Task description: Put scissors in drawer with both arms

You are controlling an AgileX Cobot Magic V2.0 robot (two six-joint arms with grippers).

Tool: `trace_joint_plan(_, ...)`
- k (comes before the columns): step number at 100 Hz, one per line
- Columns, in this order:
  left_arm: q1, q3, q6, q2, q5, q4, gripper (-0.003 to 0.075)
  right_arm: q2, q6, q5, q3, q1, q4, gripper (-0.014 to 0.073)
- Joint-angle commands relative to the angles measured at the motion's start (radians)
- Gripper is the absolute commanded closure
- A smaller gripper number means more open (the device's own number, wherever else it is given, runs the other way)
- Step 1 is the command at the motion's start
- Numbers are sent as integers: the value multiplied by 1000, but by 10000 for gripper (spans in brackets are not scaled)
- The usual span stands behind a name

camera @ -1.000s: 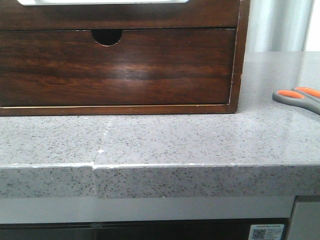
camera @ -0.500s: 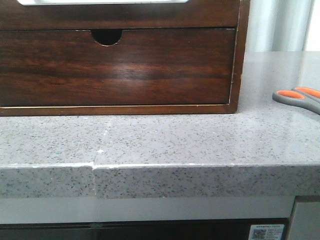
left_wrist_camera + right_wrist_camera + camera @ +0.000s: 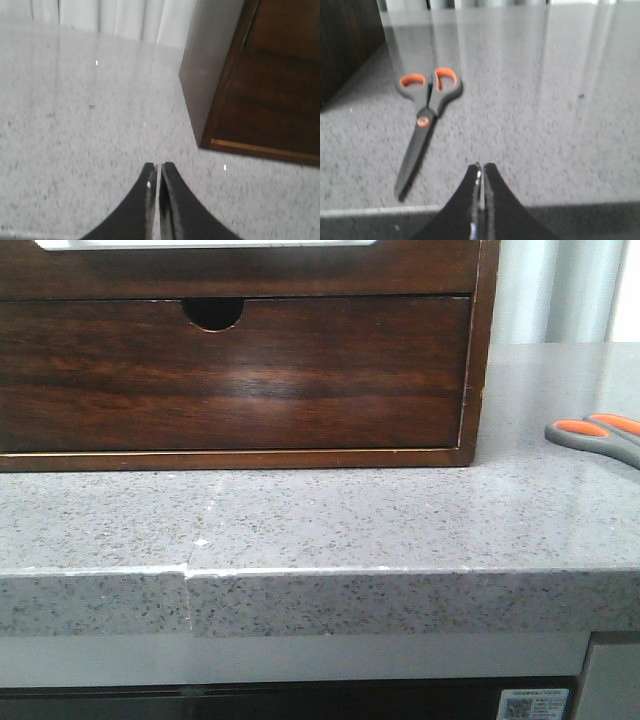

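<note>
The scissors (image 3: 597,434) lie flat on the grey counter to the right of the wooden cabinet, cut off by the front view's right edge. In the right wrist view the whole scissors (image 3: 427,107) show, blades closed, orange-lined loops pointing away from my right gripper (image 3: 481,167), which is shut and empty, a little short of the blade tip and to one side. The drawer (image 3: 240,275) is the upper one, its long cutout barely showing at the top edge; it sits flush in the cabinet. My left gripper (image 3: 158,167) is shut and empty over the counter near the cabinet's corner. Neither arm shows in the front view.
A lower drawer (image 3: 230,375) with a half-round finger notch (image 3: 213,312) fills the cabinet front. The cabinet's side wall (image 3: 207,70) stands close to the left gripper. The speckled counter (image 3: 320,520) ends in a front edge (image 3: 320,572); pale curtains hang behind.
</note>
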Motion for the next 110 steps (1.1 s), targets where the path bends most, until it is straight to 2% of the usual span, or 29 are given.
trace_joint_plan(1,1,19,-5,-29,-141,-19,742,-21,-2,-136,29,-4,4,641)
trace_joint_plan(14,1,19,-7,-29,-216,-27,742,-21,-2,-209,29,-4,4,641)
trace_joint_plan(42,1,19,-17,-29,-275,-26,742,-21,-2,-381,18,-4,41,641)
trace_joint_plan(70,1,19,-24,-29,-557,-32,742,-9,-2,-319,-77,-4,34,641)
trace_joint_plan(79,1,17,-24,-29,-611,-50,742,-9,-2,-276,-106,-4,23,641)
trace_joint_plan(95,1,-34,-24,-29,-553,-53,742,-9,-2,-98,-188,-4,23,641)
trace_joint_plan(110,1,-144,-24,-10,-310,-44,742,2,-2,39,-257,-4,25,641)
